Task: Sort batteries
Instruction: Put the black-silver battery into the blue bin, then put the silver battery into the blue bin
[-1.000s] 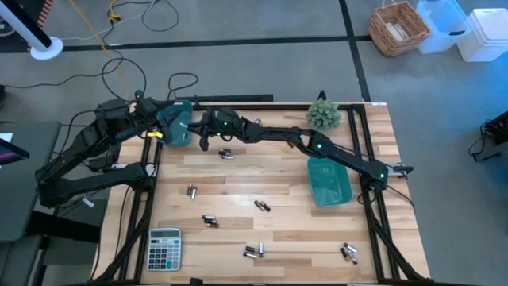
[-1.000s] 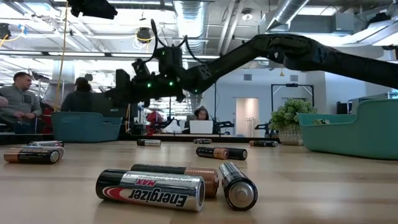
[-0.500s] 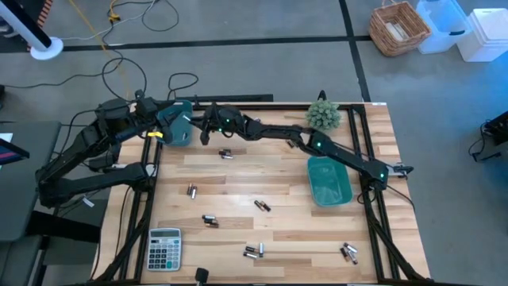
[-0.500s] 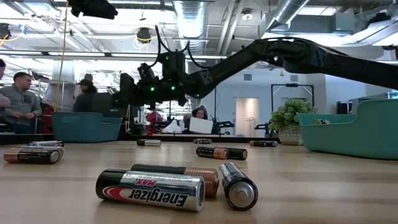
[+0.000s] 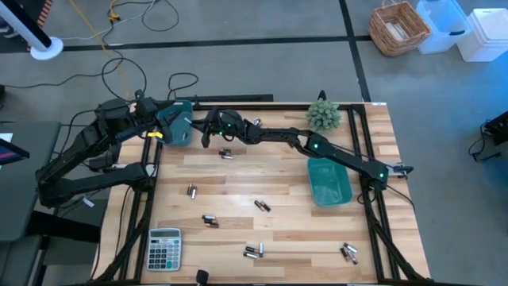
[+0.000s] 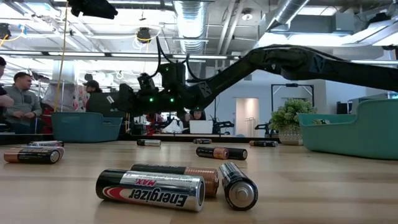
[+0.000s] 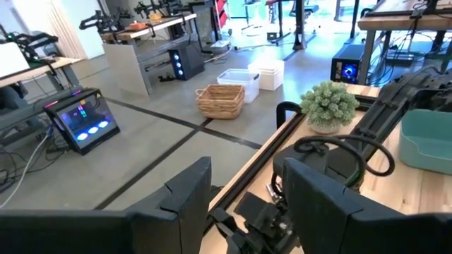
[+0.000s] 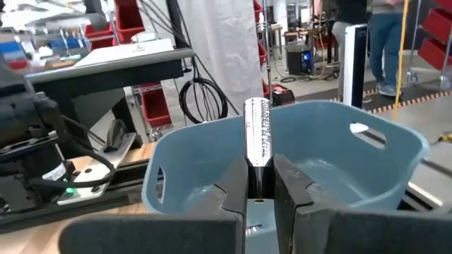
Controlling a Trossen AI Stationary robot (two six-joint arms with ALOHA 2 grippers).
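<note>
I'm mid-delivery: my right gripper point(image 8: 260, 185), upper left of the high view, is clamped on a battery point(image 8: 258, 141) beside the blue bin point(image 8: 339, 152). Next I centre over it, then release.

battery point(image 8: 258, 144) base: hidden between the right fingers point(image 8: 234, 190)
blue bin point(image 8: 296, 152) floor: partly in sight
calculator point(image 5: 164, 249) keys: too small to read
</note>
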